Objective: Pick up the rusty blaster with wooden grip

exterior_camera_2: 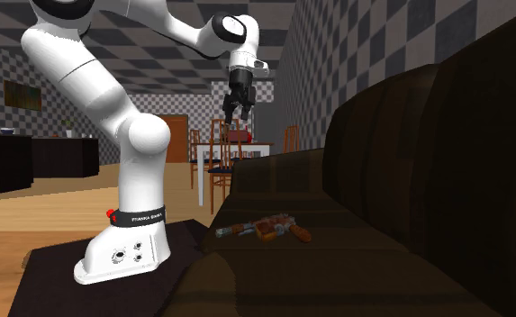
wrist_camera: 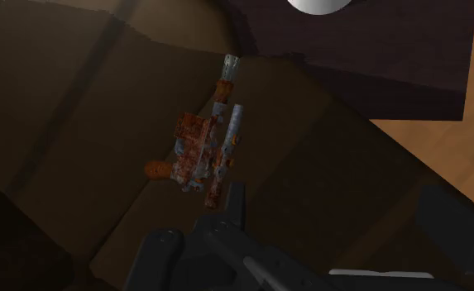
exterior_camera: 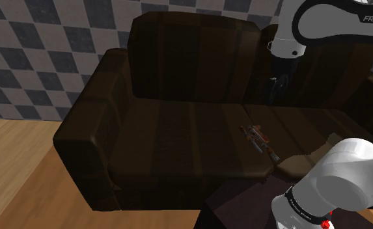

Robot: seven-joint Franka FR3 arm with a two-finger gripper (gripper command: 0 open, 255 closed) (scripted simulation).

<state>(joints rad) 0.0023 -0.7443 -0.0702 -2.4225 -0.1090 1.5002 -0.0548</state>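
Observation:
A rusty blaster (exterior_camera: 260,142) with orange-brown and grey patches lies flat on the seat of a dark brown sofa (exterior_camera: 165,140), near the seat's front edge and close to the stand. The second exterior view has the blaster (exterior_camera_2: 265,228) resting on the cushion. My black gripper (exterior_camera: 279,88) hangs well above the seat, in front of the backrest, above and a little behind the blaster. Seen from the side, my gripper (exterior_camera_2: 238,106) is high over the blaster. In the wrist view the blaster (wrist_camera: 206,145) lies ahead of my gripper (wrist_camera: 342,223), whose fingers stand apart and hold nothing.
The sofa's tall backrest (exterior_camera: 191,58) and thick armrest (exterior_camera: 90,130) bound the seat. My dark stand (exterior_camera_2: 94,275) sits at the sofa's front on a wooden floor (exterior_camera: 22,169). A dining table with chairs (exterior_camera_2: 233,153) stands far behind.

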